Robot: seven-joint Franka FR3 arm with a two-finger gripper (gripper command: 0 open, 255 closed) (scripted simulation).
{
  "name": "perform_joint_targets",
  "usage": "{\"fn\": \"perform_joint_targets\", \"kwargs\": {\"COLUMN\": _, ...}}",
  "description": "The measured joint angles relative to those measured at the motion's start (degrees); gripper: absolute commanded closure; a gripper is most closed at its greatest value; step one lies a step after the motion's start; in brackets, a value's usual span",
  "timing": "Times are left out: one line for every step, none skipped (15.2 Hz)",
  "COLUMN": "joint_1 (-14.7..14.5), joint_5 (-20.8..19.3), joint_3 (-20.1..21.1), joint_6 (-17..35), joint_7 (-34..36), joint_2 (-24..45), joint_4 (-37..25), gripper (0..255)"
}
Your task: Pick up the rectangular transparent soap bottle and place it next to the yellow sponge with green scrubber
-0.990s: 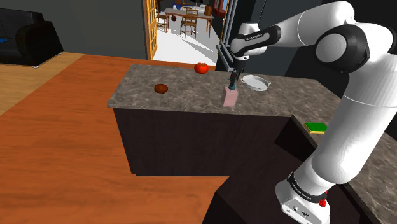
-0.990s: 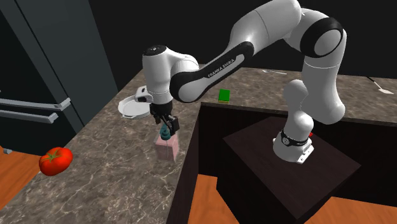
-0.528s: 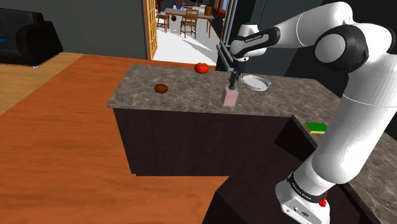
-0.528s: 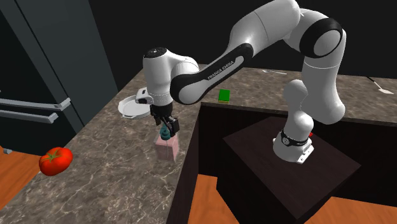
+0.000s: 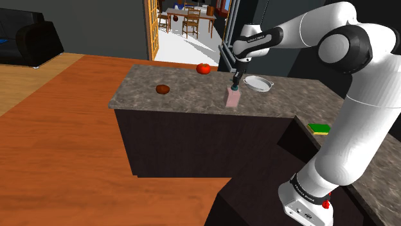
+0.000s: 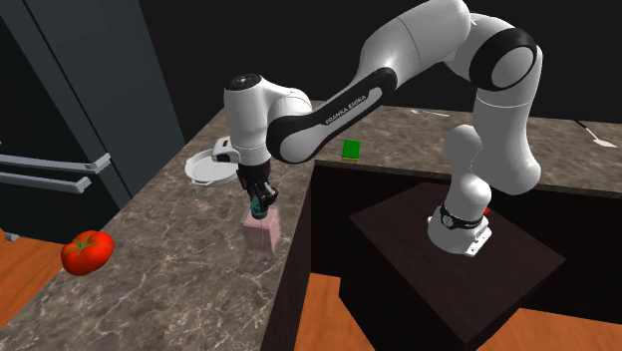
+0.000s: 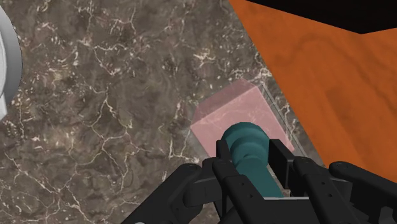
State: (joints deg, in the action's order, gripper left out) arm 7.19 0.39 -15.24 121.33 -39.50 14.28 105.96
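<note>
The soap bottle point(image 5: 233, 97) point(image 6: 261, 231) is a pale pink see-through block with a teal pump top point(image 7: 248, 147). It stands upright on the marble counter point(image 5: 186, 96), close to the counter's edge. My gripper point(image 5: 236, 83) point(image 6: 259, 206) point(image 7: 251, 158) hangs straight above it, shut on the teal pump, with a black finger point(image 7: 222, 153) pressed to each side. The yellow sponge with the green scrubber point(image 5: 319, 128) point(image 6: 351, 150) lies on another counter stretch nearer the stand, well apart from the bottle.
A white dish point(image 5: 258, 83) point(image 6: 209, 167) point(image 7: 5, 70) sits just beyond the bottle. A red tomato point(image 5: 203, 69) point(image 6: 85, 251) and a brown round object point(image 5: 162, 89) lie farther along the counter. The orange floor point(image 7: 331, 63) drops off past the counter edge.
The fingers stood wide apart around the pump before; now they have closed in on it. Arm and bottle have kept their places.
</note>
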Motion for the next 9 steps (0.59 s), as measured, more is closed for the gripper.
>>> {"fn": "perform_joint_targets", "kwargs": {"joint_1": 0.00, "joint_5": 0.00, "joint_3": 0.00, "joint_6": 0.01, "joint_7": 0.00, "joint_2": -0.01, "joint_4": 0.01, "gripper": 255}}
{"fn": "perform_joint_targets", "kwargs": {"joint_1": 0.00, "joint_5": 0.00, "joint_3": 0.00, "joint_6": 0.00, "joint_7": 0.00, "joint_2": -0.02, "joint_4": 0.02, "gripper": 255}}
{"fn": "perform_joint_targets", "kwargs": {"joint_1": 0.00, "joint_5": 0.00, "joint_3": 0.00, "joint_6": 0.02, "joint_7": 0.01, "joint_2": -0.01, "joint_4": 0.01, "gripper": 255}}
{"fn": "perform_joint_targets", "kwargs": {"joint_1": -0.02, "joint_5": -0.04, "joint_3": -0.01, "joint_6": -0.31, "joint_7": 0.02, "joint_2": -0.13, "joint_4": -0.14, "gripper": 255}}
{"fn": "perform_joint_targets", "kwargs": {"joint_1": -0.04, "joint_5": -0.12, "joint_3": -0.03, "joint_6": -0.88, "joint_7": 0.03, "joint_2": -0.39, "joint_4": -0.42, "gripper": 255}}
{"fn": "perform_joint_targets", "kwargs": {"joint_1": -0.01, "joint_5": -0.14, "joint_3": -0.06, "joint_6": -1.42, "joint_7": -0.02, "joint_2": -0.48, "joint_4": -0.87, "gripper": 255}}
{"fn": "perform_joint_targets", "kwargs": {"joint_1": -0.04, "joint_5": -0.24, "joint_3": -0.08, "joint_6": -2.01, "joint_7": 0.02, "joint_2": -0.84, "joint_4": -1.11, "gripper": 255}}
{"fn": "perform_joint_targets", "kwargs": {"joint_1": -0.04, "joint_5": -0.27, "joint_3": -0.10, "joint_6": -2.69, "joint_7": 0.01, "joint_2": -0.97, "joint_4": -1.67, "gripper": 255}}
{"fn": "perform_joint_targets", "kwargs": {"joint_1": -0.05, "joint_5": -0.34, "joint_3": -0.13, "joint_6": -3.38, "joint_7": 0.00, "joint_2": -1.22, "joint_4": -2.11, "gripper": 255}}
